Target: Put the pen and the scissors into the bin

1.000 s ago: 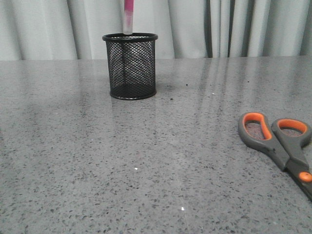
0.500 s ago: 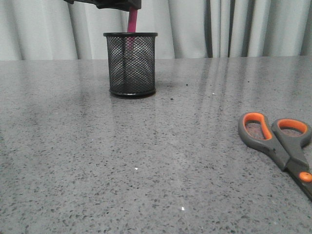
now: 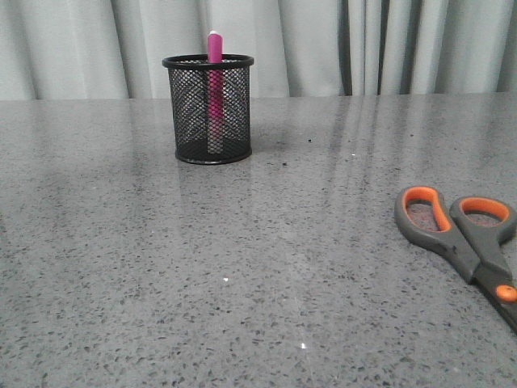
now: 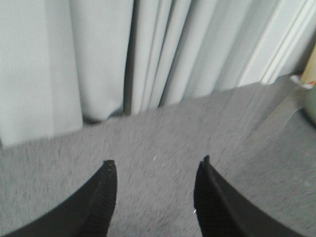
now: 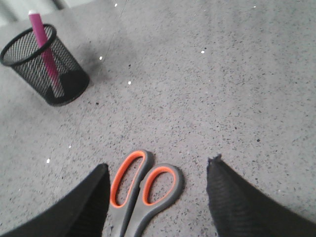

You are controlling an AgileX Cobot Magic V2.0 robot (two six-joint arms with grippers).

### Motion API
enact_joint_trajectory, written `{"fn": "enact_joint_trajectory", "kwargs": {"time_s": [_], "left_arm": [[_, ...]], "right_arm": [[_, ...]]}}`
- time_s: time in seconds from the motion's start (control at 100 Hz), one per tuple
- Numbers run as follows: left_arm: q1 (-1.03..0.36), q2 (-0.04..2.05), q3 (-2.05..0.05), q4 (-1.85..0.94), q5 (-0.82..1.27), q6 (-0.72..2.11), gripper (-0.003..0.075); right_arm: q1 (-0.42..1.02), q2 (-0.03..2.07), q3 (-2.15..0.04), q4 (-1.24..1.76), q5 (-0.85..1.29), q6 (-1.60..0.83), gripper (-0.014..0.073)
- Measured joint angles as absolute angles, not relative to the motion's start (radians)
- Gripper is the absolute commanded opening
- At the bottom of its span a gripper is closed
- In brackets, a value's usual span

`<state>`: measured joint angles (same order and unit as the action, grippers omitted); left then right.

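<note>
The magenta pen point(image 3: 214, 81) stands upright inside the black mesh bin point(image 3: 194, 121) at the far left of the table, its tip just above the rim. Both also show in the right wrist view, the pen point(image 5: 43, 47) in the bin point(image 5: 24, 69). The scissors point(image 3: 452, 234) lie flat at the near right, handles toward the bin. My right gripper point(image 5: 158, 168) is open above the scissors' handles point(image 5: 143, 190), not touching them. My left gripper point(image 4: 155, 165) is open and empty, facing the curtain. Neither gripper shows in the front view.
A grey speckled table point(image 3: 258, 267) runs back to pale curtains point(image 3: 363, 48). In the left wrist view a pale green object point(image 4: 310, 101) shows at the edge of the picture, over the table.
The left gripper let go of the pen into the bin and left the front view. The pen dropped lower, and the bin shifted slightly left.
</note>
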<state>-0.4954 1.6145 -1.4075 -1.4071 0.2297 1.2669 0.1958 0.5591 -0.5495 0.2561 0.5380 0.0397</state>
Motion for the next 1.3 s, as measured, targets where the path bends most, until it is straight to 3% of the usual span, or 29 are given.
{"fn": "enact_joint_trajectory", "kwargs": {"time_s": [0.37,0.61,0.76,1.3], "left_arm": [[-0.495,1.166,-1.320,-1.369,0.315,1.267,0.0294],[-0.495,0.915,-1.176,-1.350,0.318,1.267,0.0294],[-0.495,0.798,-1.106,-1.349,0.318,1.267,0.0294],[-0.495,0.622,-1.030,-1.307,0.318,1.269,0.0294]], "right_arm": [[0.227,0.838,-0.877,0.337,1.019,-0.102,0.0391],[0.419,0.988,-0.921,0.251,1.051,0.000,0.0398],[0.494,1.067,-0.921,0.201,1.060,0.077,0.0469],[0.505,1.341,-0.925,0.187,1.083,0.203,0.0487]]}}
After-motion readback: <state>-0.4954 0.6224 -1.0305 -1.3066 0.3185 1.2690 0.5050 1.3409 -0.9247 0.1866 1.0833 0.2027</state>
